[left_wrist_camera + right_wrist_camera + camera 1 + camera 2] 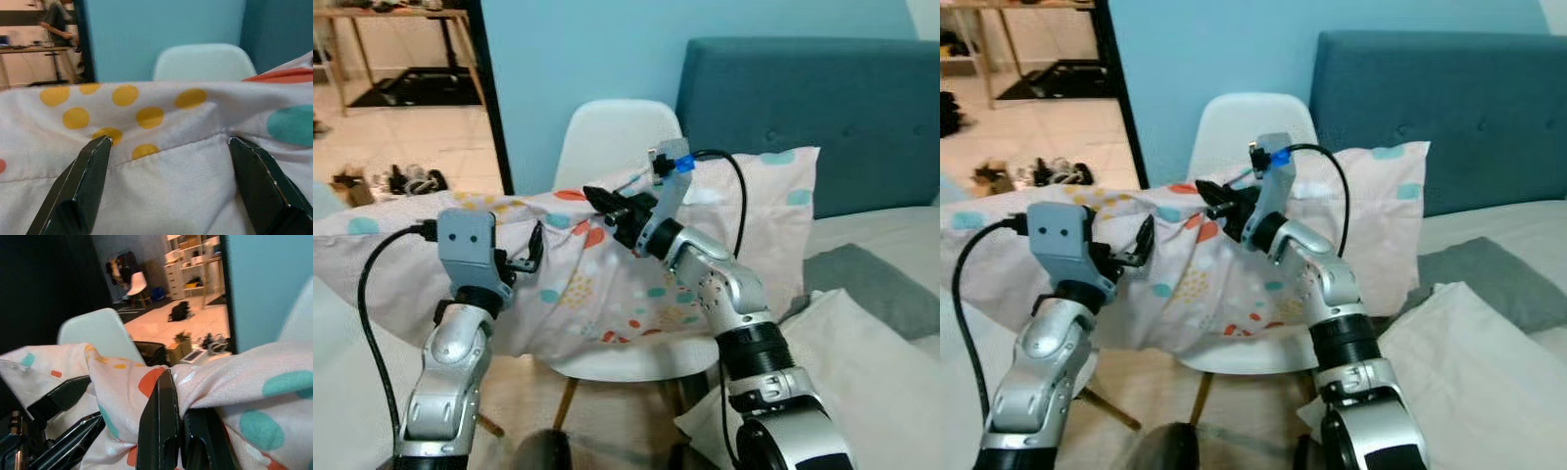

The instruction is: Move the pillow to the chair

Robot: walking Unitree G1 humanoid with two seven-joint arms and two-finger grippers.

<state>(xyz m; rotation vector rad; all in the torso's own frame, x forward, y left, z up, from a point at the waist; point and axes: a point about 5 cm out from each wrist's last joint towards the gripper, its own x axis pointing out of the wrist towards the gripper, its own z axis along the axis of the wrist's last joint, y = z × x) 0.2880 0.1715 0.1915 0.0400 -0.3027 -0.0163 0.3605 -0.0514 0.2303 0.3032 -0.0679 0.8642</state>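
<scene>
**Hidden and cut off**

The pillow point(607, 264) covers most of the white chair point(617, 137); only its backrest top, seat front and legs show. A blurred person point(56, 24) stands far off in the left wrist view. The grey pillow point(891, 289) runs off the edge.

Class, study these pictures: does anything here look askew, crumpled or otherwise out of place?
Yes. The spotted pillow is held up in front of the white chair, not yet lying on it. The right gripper pinches a bunched fold of its cover; the left gripper's fingers stand open at the pillow's top edge.
</scene>
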